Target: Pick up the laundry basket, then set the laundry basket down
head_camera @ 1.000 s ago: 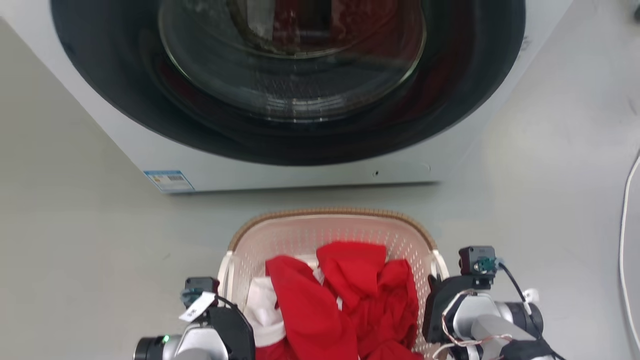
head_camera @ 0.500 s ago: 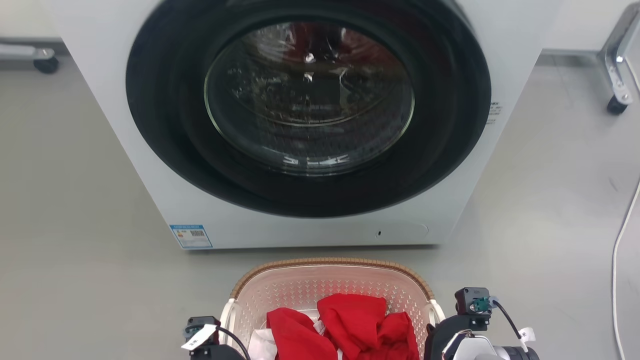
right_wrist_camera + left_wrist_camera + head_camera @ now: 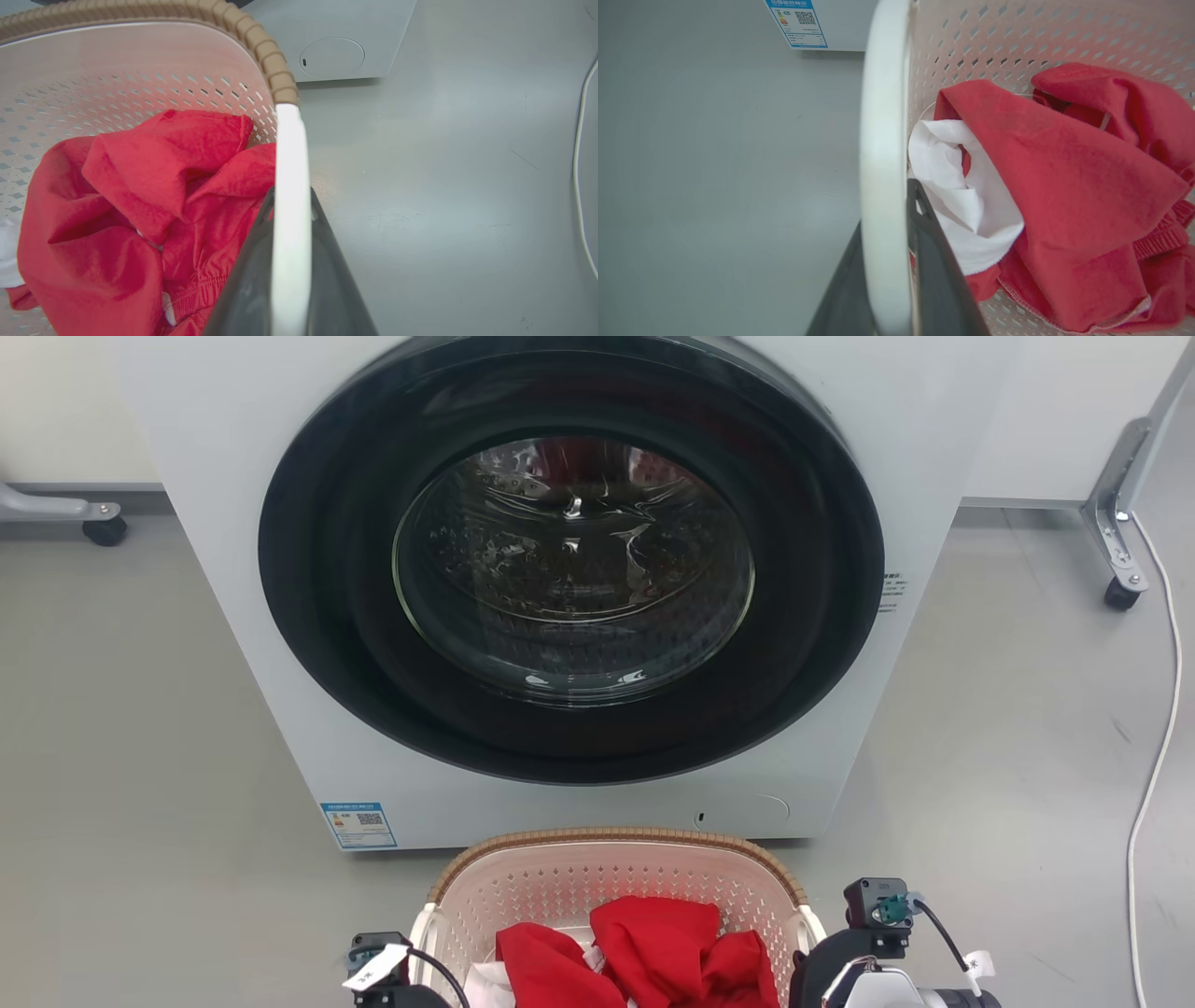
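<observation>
The laundry basket (image 3: 616, 842), cream with perforated walls and a brown woven-look rim, sits low in the head view just in front of the washer. Red and white clothes (image 3: 653, 943) lie inside it. My left gripper (image 3: 886, 205) is shut on the basket's white left handle (image 3: 882, 116), one dark finger on each side of it. My right gripper (image 3: 290, 196) is shut the same way on the white right handle (image 3: 290, 149). In the head view both wrists (image 3: 378, 971) (image 3: 840, 961) flank the basket. The basket's base is hidden.
A white front-loading washer (image 3: 579, 579) with a dark round door stands right behind the basket, its door shut. A white cable (image 3: 1153, 737) trails on the grey floor at the right. Metal legs on casters stand at the far left (image 3: 103, 527) and far right (image 3: 1116, 588).
The head camera has risen and pulled back, so the washer looks smaller and more of it shows. The basket has kept its size and its place between both shut grippers.
</observation>
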You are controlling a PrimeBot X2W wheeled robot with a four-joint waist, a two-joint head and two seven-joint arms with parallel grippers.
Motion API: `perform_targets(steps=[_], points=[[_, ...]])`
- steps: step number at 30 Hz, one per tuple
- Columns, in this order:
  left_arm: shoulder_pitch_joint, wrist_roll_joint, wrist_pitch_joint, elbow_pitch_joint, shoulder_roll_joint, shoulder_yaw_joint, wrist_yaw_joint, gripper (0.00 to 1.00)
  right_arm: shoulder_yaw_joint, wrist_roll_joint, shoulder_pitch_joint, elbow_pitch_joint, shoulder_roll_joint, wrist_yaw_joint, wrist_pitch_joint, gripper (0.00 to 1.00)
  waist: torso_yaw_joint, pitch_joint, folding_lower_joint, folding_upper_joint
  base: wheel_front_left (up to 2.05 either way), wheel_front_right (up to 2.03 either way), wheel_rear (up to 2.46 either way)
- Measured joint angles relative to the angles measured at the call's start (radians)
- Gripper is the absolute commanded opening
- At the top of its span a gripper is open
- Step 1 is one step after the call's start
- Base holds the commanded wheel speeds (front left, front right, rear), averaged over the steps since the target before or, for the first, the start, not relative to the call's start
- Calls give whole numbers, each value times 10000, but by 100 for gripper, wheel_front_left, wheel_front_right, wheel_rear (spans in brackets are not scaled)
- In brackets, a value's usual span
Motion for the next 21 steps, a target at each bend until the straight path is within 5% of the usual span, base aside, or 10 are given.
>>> perform_targets(steps=[21], points=[[-114, -334, 8, 188, 0, -293, 10, 0, 470, 541, -102, 92, -2, -2, -12, 0, -32, -188, 1, 1, 0, 0, 0]])
